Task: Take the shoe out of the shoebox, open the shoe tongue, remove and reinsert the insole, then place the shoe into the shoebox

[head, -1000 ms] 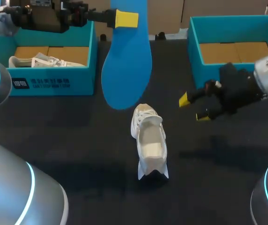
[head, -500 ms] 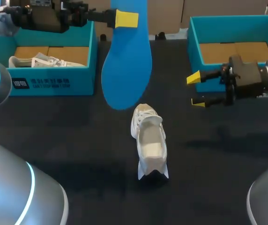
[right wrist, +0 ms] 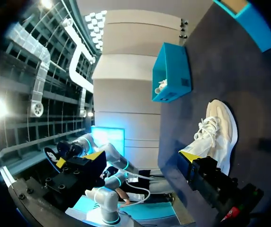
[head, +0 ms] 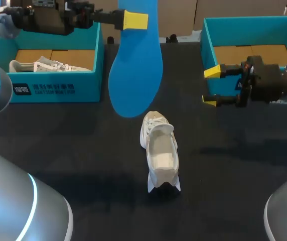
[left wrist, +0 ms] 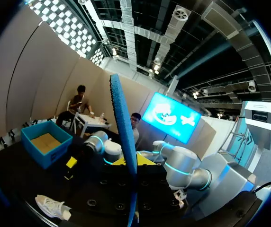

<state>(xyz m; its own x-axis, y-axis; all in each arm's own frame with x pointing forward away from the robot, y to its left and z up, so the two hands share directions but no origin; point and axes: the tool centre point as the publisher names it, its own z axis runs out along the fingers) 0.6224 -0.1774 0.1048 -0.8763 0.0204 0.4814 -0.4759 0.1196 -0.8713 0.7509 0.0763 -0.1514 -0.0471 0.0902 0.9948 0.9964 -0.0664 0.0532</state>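
One insole point(head: 136, 70) is hanging from our left jaws, clamped on its narrow end; right jaws are gaping empty. Shoe point(head: 159, 150) is sitting on the surface point(head: 83, 150). Insole's likely light and floppy, so we're favouring steadying its free toe end.

Insole point(head: 136, 70): blue, matt and foam-like. The face is smooth; in the left wrist view the edge looks grainy.

Shoe point(head: 159, 150): white cloth upper, matt, with woven laces. The inner lining is pale and smooth.

Table point(head: 58, 150): black and matt, with no glare.

Left box point(head: 58, 90) and right box point(head: 207, 45): teal card walls, smooth with a slight sheen. The floors are plain brown cardboard, matt.

Right gripper point(head: 210, 87): yellow tips look like matt plastic. The body is black and mostly matt.

Left arm point(head: 13, 211): light grey shell, smooth and glossy, with a lit blue ring.
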